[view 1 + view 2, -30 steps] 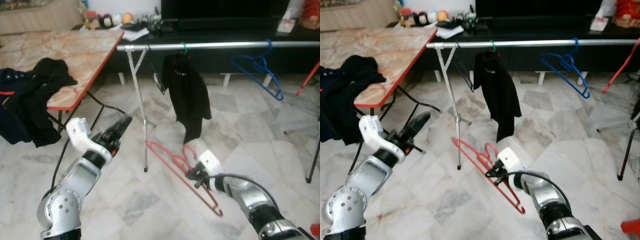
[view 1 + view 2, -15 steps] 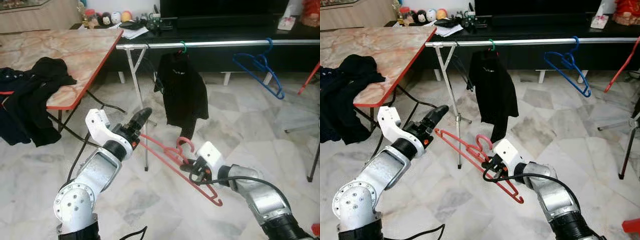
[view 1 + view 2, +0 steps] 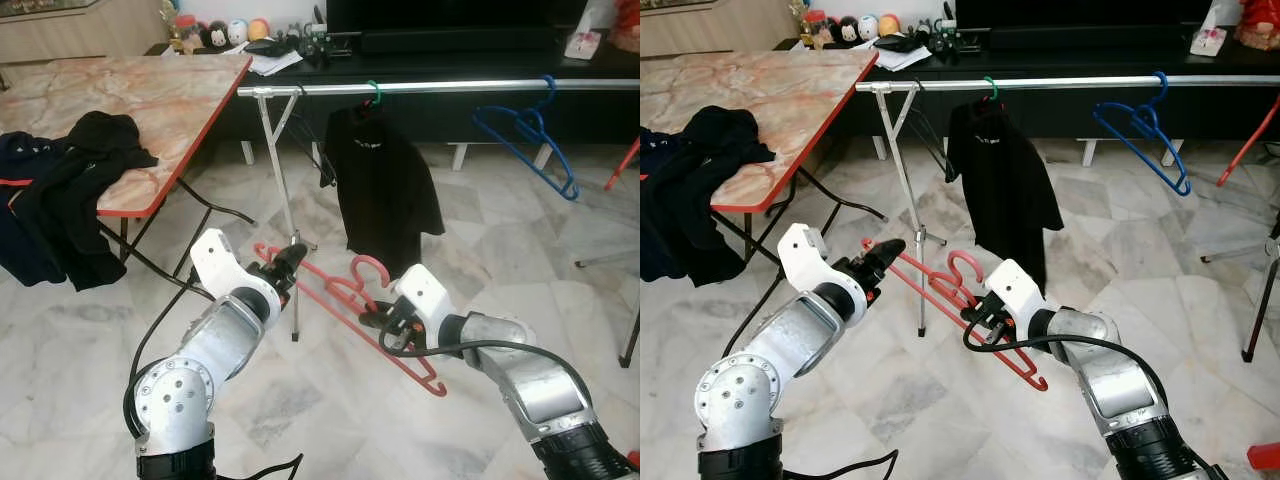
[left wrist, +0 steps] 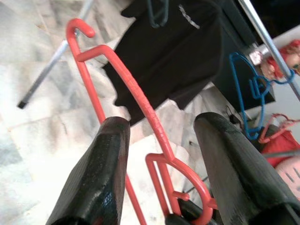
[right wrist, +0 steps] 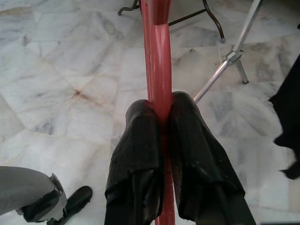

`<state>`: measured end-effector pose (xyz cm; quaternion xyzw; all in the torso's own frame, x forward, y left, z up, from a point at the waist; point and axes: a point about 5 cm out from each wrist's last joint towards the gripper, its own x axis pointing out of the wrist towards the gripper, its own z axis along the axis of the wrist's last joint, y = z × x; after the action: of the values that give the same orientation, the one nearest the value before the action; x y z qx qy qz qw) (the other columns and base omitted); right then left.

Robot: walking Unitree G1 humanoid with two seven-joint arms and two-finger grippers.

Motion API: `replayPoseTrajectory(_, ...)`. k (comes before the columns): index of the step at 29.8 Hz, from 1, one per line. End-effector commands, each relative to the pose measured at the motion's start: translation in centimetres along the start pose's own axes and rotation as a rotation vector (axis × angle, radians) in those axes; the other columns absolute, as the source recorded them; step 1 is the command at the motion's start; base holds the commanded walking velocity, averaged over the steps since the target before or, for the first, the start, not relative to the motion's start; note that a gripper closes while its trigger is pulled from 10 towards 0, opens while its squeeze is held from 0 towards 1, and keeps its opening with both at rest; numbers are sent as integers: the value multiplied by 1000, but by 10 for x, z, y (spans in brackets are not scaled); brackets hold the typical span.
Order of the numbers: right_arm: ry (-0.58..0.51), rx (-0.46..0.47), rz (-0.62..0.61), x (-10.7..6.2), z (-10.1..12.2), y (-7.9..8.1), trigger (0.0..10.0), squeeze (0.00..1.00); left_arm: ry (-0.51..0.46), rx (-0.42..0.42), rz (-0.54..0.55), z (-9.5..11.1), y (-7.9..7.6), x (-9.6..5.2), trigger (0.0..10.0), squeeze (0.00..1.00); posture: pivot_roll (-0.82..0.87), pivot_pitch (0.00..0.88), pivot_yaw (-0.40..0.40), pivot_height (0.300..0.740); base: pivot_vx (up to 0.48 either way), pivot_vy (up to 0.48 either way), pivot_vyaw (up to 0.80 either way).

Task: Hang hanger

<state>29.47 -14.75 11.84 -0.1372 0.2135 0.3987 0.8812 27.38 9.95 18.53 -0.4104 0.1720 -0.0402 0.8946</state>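
I've got the R gripper (image 5: 161,117) pinched hard on the red hanger (image 3: 330,290), both fingers pressed against its bar w/ no gap in the R wrist view. R arm is bent at the elbow, forearm reaching in toward centre, wrist low over the marble floor (image 3: 330,420). Hanger sits tilted: one end up near the L gripper (image 3: 292,262), other end low & right, hook (image 3: 368,268) curling up by the R wrist.

L arm is raised, elbow down, forearm angled up & right. Its fingers (image 4: 101,168) are spread, and in the L wrist view the hanger's shoulder runs between them w/o touching either one as far as I can tell.

Rail (image 3: 450,88) runs across ahead, well above the hanger. On it: a black shirt (image 3: 385,190) on a green hook, and a blue hanger (image 3: 525,135) further right. Table (image 3: 130,100) on my left w/ dark clothes (image 3: 60,200) draped over its edge
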Motion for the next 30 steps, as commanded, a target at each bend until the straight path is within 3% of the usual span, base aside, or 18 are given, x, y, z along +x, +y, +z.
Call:
replayPoseTrajectory(1,-26,-27,3,-2,11,2,10000,0,74,-192,-30,-30,-19,0,10000,0,-27,64,70,740,0,0,0)
replayPoseTrajectory(2,-26,-29,2,-3,11,2,10000,0,39,-184,-21,-21,-17,3,10000,0,-27,65,71,740,0,0,0)
replayPoseTrajectory(3,-21,-37,6,-3,11,3,10000,0,-13,-100,-59,-3,-11,4,10000,0,-21,64,69,740,0,0,0)
replayPoseTrajectory(7,-13,-37,17,0,10,5,10000,0,1,30,-170,6,-3,-1,10000,0,-10,64,68,740,0,0,0)
replayPoseTrajectory(8,-12,-40,30,2,10,9,10000,0,0,79,-160,8,11,-5,10000,0,-10,63,68,740,0,0,0)
replayPoseTrajectory(13,-9,-55,14,7,11,8,10000,0,22,127,-206,11,22,-16,10000,0,-17,58,82,740,0,0,0)
replayPoseTrajectory(17,-30,-36,-9,10,14,6,10000,0,-47,184,-256,26,34,-25,10000,0,-24,45,91,740,0,0,0)
replayPoseTrajectory(20,-40,-20,-53,14,12,0,10000,0,-99,349,-72,42,78,-26,10000,0,-27,24,103,740,0,0,0)
replayPoseTrajectory(22,-58,-3,-65,20,14,0,10000,0,-114,494,161,53,131,-32,10000,0,-37,0,107,740,0,0,0)
replayPoseTrajectory(26,-66,-6,-40,22,14,3,10000,0,-186,479,230,57,149,-36,10000,0,-20,0,78,740,0,0,0)
replayPoseTrajectory(30,-55,1,-42,27,12,-1,10000,0,-244,464,223,50,150,-34,10000,0,-16,0,30,740,0,0,0)
